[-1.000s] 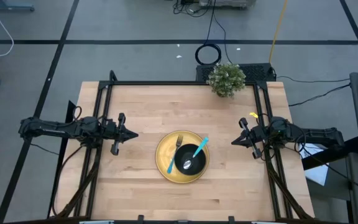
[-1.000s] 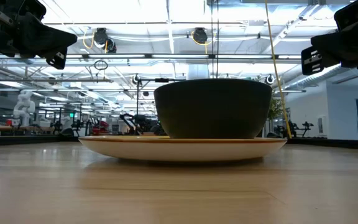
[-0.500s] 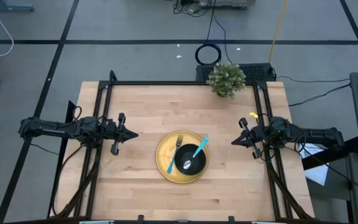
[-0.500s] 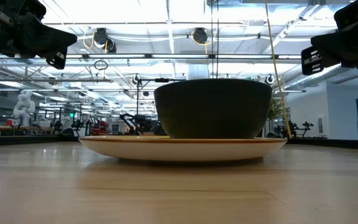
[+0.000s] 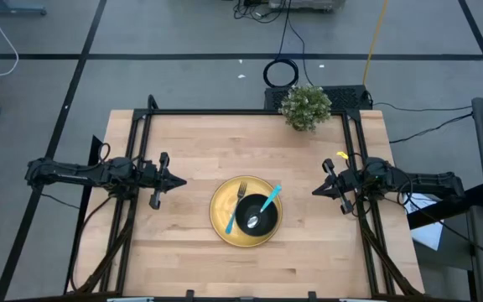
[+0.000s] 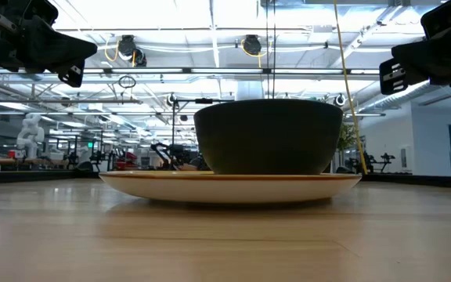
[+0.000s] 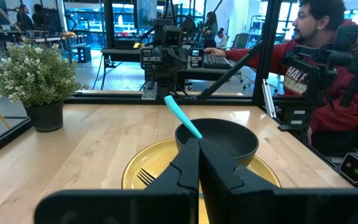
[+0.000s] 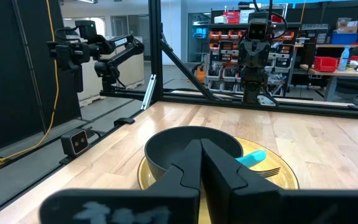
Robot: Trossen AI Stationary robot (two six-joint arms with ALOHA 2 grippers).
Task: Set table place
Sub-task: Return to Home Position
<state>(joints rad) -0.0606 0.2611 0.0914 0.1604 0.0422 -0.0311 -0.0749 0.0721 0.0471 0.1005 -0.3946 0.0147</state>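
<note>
Yellow plate (image 5: 246, 239), black bowl (image 5: 257, 213), turquoise spoon handle (image 5: 273, 195), blue-handled fork (image 5: 235, 210), pale wood-grain table (image 5: 208, 143) with black rails (image 5: 225, 111)

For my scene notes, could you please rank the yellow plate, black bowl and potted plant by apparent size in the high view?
1. yellow plate
2. potted plant and black bowl: look about alike, not ranked

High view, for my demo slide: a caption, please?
A bowl with spoon, plus fork, on a yellow plate; left gripper and right gripper shut at table edges.
</note>
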